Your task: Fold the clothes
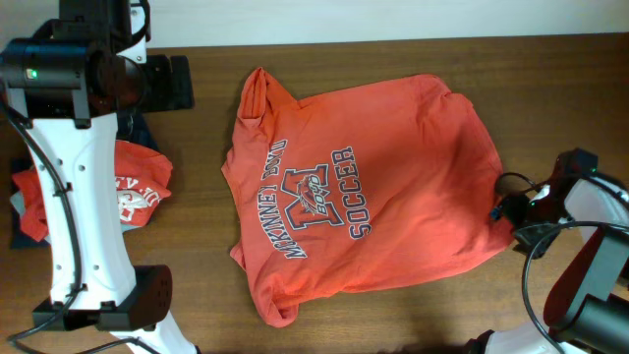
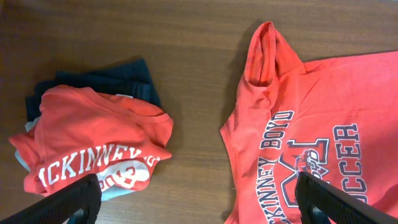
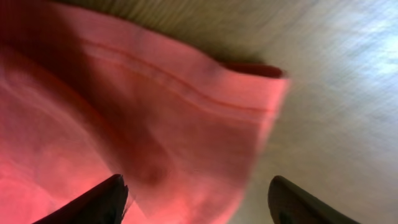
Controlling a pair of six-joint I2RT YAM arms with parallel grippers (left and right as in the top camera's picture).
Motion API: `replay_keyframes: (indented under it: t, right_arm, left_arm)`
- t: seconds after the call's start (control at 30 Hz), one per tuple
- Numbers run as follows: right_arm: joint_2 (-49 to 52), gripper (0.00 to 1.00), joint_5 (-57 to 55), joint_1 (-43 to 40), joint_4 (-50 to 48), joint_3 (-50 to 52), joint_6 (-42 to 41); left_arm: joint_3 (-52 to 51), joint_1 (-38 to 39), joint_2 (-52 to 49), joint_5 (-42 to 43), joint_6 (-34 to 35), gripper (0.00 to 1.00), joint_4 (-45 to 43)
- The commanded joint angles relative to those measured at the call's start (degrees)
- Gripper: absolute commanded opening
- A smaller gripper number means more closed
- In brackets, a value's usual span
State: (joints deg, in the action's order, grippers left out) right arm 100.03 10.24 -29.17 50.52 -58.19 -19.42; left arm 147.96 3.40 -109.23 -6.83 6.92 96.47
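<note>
Closest in, our right jaws stand wide apart and low over a corner of the hem [image 3: 205,93] of the orange-red T-shirt [image 1: 413,138], clamped on nothing. Whether they touch the cloth we cannot tell. We judge the risk lies here: a shallow close could catch only the upper layer, so the shirt gapes when lifted. The corner could also slip out and drag the cloth into a bunch across the bench [image 1: 413,320].

Farther on, the shirt lies chest-up mid-bench, wrinkled, with one sleeve [image 2: 264,53] crumpled, which could set a crooked crease. Its print reads "MCKINNEY BOYD" around a big M bearing "BOYD", then "SOCCER". Our left jaws hang apart and empty, high above. Farthest, a folded red shirt [image 2: 93,130] showing "CKINNEY" sits on a navy garment [image 2: 124,78], well apart from the T-shirt.
</note>
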Motion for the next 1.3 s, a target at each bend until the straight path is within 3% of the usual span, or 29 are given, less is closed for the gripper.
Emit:
replay_keyframes:
  t: [0.0,0.07,0.1,0.13,0.2,0.27,0.43,0.63,0.7,0.83,0.9,0.97,1.0,1.1,1.27]
  right_arm:
    - [-0.2,0.72,3.1,-0.1,-3.5,3.4,-1.0]
    - [-0.2,0.70,3.0,-0.1,-5.4,4.7,-2.1]
    - [-0.2,0.61,3.1,-0.1,-6.7,5.3,-2.5]
    - [-0.2,0.45,3.1,-0.1,-6.9,5.3,-2.5]
    - [-0.9,0.27,3.0,-0.1,-3.9,3.8,-2.4]
    - [-2.3,0.23,1.1,-0.1,1.4,0.8,-2.4]
    - [-7.4,0.22,-8.7,-0.1,18.8,-13.7,-2.2]
    - [-7.6,0.22,-10.5,-0.1,19.6,-15.0,-2.3]
    - [-7.6,0.25,-7.0,-0.1,17.5,-13.6,-1.6]
    - [-7.6,0.44,9.5,-0.1,13.3,-13.2,9.2]
    - [-7.6,0.49,15.9,-0.1,11.8,-13.2,12.7]
    - [-7.6,0.52,20.3,-0.1,10.9,-13.2,14.4]
    - [-7.6,0.52,20.8,-0.1,10.8,-13.2,14.7]
    - [-7.6,0.54,21.0,-0.1,10.8,-13.2,14.7]
    - [-7.6,0.57,21.0,-0.1,10.3,-13.2,14.7]
  left_arm:
    - [-0.1,-0.2,-0.5,0.6,-0.3,0.99,0.0]
    - [-0.1,-0.2,-0.5,0.6,-0.3,0.99,0.1]
    - [-0.1,-0.2,-0.5,0.6,-0.3,0.99,0.0]
    - [-0.1,-0.2,-0.5,0.6,-0.3,0.99,-0.1]
    - [-0.1,-0.2,-0.5,0.6,-0.3,0.99,-0.2]
    - [-0.1,-0.2,-0.5,0.6,-0.3,0.99,-0.3]
    - [-0.1,-0.2,-0.5,0.6,-0.3,0.99,-0.9]
    - [-0.1,-0.2,-0.5,0.6,-0.3,0.99,-1.6]
    - [-0.2,-0.2,-0.5,0.6,-0.3,0.99,-1.5]
    - [-5.9,-0.2,-2.7,4.6,-4.3,0.99,-2.6]
    - [-10.9,-0.2,-4.9,9.5,-6.5,0.89,-4.9]
    - [-16.3,0.0,-7.3,11.7,-7.0,0.70,-7.8]
    - [-17.1,0.0,-7.6,11.8,-7.0,0.67,-8.3]
    - [-24.9,0.0,-11.0,13.2,-7.0,0.39,-11.4]
    - [-32.8,0.8,-15.6,17.4,-9.2,0.08,-16.6]
